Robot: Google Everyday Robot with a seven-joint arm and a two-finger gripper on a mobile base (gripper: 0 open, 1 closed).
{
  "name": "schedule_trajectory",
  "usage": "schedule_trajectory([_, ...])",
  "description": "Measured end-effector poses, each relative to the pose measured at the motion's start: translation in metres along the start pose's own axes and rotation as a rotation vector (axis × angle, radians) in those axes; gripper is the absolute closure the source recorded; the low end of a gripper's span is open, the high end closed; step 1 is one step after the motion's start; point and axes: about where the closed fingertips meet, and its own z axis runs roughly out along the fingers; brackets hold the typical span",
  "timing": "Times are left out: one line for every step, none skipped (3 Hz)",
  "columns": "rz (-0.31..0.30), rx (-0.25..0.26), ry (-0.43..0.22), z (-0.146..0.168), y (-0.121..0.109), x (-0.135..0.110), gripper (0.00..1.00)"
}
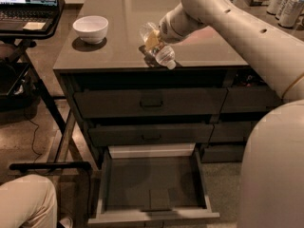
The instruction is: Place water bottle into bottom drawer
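The water bottle (164, 56), clear and ribbed with a white cap, is tilted cap-down at the front edge of the dark countertop (114, 13). My gripper (152, 38) is at the bottle's middle and shut on it, with the arm reaching in from the upper right. The bottom drawer (142, 182) stands pulled open below the counter, directly under the bottle, with pale grey sides and a small square patch on its floor. The two handled drawers above it are closed.
A white bowl (90, 28) sits on the counter's left part. Labelled cans (285, 4) stand at the far right back. A laptop (28, 1) rests on a black stand to the left. A person's knee (23, 203) shows at bottom left. My pale body (275, 170) fills the lower right.
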Motion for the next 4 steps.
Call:
schedule_trajectory([-0.011,-0.023,0.008,0.004,0.005,0.001,1.00])
schedule_trajectory([-0.030,-0.050,-0.020,-0.007,0.014,-0.001,1.00])
schedule_trajectory([-0.030,-0.051,-0.020,-0.004,0.014,0.003,1.00])
schedule_trajectory([-0.062,-0.083,-0.016,-0.017,0.029,0.029,1.00])
